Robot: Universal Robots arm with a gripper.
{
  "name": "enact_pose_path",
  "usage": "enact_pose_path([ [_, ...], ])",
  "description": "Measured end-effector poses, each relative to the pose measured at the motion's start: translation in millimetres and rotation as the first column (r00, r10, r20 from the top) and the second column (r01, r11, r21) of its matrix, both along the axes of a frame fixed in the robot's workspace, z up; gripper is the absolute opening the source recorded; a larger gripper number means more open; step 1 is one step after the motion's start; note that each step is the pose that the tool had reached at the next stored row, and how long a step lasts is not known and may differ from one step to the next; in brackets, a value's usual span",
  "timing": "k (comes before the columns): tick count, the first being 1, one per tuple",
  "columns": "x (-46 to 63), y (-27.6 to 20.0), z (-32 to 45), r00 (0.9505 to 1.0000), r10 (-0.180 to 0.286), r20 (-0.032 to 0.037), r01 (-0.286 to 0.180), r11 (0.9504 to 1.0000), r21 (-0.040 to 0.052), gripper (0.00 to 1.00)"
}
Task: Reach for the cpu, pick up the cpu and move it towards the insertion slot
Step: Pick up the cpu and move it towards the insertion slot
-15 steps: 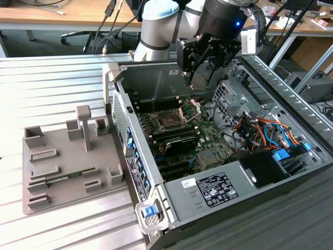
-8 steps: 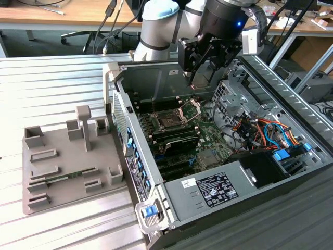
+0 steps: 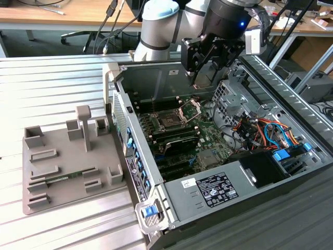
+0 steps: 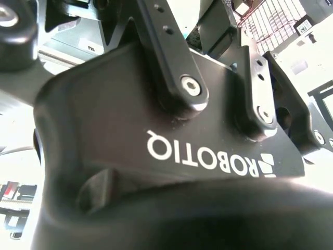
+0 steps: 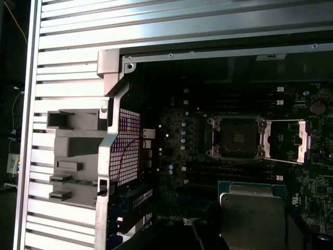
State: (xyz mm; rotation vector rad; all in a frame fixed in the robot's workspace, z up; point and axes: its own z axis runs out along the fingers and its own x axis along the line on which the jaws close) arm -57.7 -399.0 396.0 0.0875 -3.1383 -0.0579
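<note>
We see the open computer case [image 3: 218,172] lying on the ribbed metal table [image 3: 52,83], with the grey fixture tray [image 3: 67,166] beside it toward the exterior view's left. Our gripper [image 3: 200,78] hangs above the motherboard [image 3: 182,138], and in the first wrist view the cpu [image 5: 252,216] sits close under the camera, so we judge it is held in a narrow grasp and the carry step is in hand. The insertion slot [image 5: 237,136] lies near, its hinged bracket [image 5: 285,140] swung open beside it. Closing the gap calls for squaring the chip over the socket frame; the bracket and the drive cage [image 3: 234,96] crowd the approach.
</note>
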Motion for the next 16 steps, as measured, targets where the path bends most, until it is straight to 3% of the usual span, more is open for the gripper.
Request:
enact_pose_path([
  [16,12.2,0.0,0.0,1.0000,0.000,0.0000,0.000,1.0000,0.0001,0.55],
])
